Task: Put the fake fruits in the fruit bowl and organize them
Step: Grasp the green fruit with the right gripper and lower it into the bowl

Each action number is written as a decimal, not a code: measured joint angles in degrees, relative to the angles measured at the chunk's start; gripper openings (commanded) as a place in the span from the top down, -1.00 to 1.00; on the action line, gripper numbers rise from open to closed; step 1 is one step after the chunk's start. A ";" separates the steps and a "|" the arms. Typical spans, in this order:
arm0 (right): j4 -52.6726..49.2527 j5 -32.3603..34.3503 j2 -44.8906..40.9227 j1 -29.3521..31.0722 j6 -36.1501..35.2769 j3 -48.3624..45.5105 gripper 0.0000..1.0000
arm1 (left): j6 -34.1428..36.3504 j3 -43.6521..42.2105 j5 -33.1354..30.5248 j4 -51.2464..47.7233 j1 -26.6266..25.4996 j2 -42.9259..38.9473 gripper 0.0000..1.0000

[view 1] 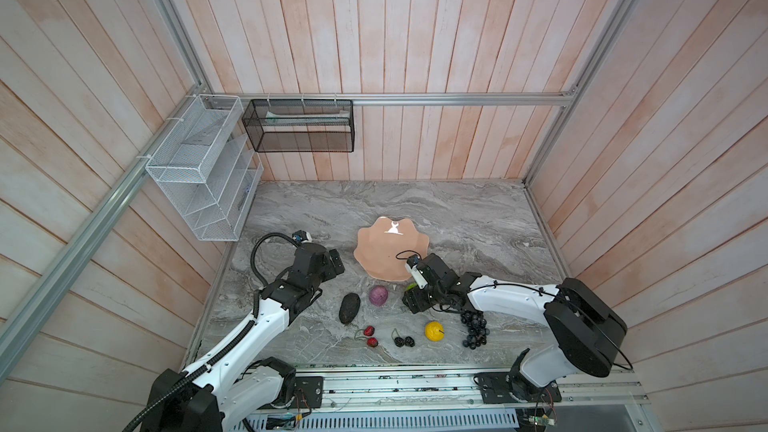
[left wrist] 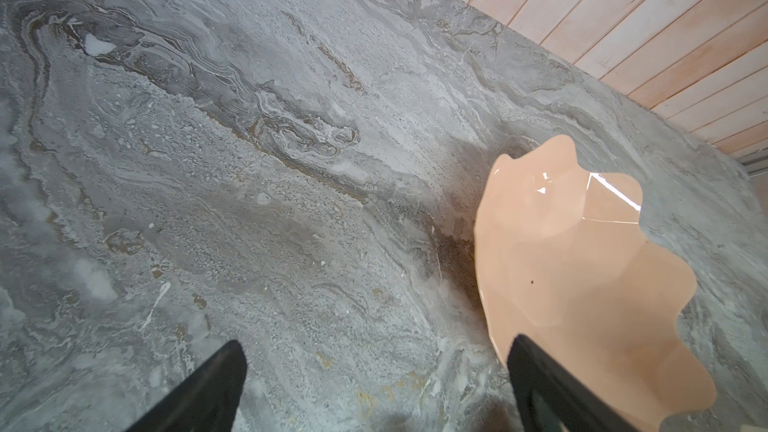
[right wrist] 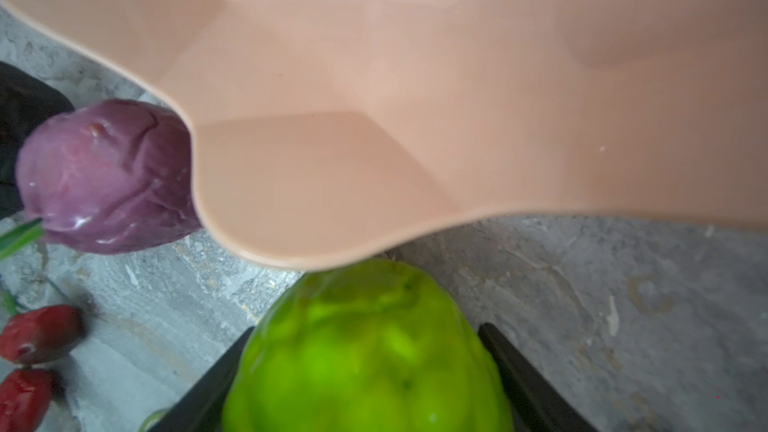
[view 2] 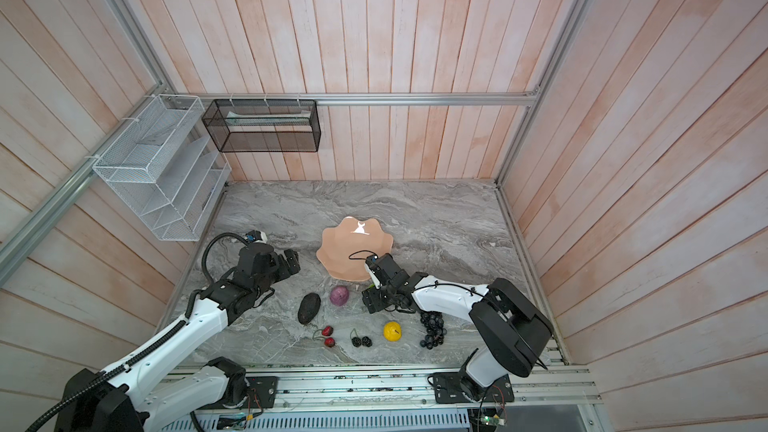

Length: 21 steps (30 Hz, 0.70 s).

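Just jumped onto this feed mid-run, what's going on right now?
The right hand grips the bumpy green fruit between its fingers, right at the near rim of the fruit bowl, which holds nothing yet. The left hand hangs open and empty over the table beside the bowl. The avocado, purple fruit, red pair, black berry pair, yellow fruit and grape bunch lie on the table in front of the bowl.
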 measured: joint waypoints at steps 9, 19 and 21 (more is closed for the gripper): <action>-1.09 -0.02 -3.19 0.00 -0.28 -0.02 -0.07 | 0.02 0.00 -0.20 0.04 0.00 0.02 -1.00; -9.86 0.70 -16.83 -1.01 0.55 4.04 -0.07 | 1.31 0.04 -1.09 0.55 0.00 2.19 -1.00; -9.92 0.20 -14.21 -2.47 0.09 8.70 -0.09 | 1.53 0.13 -1.09 0.39 0.00 2.23 -1.00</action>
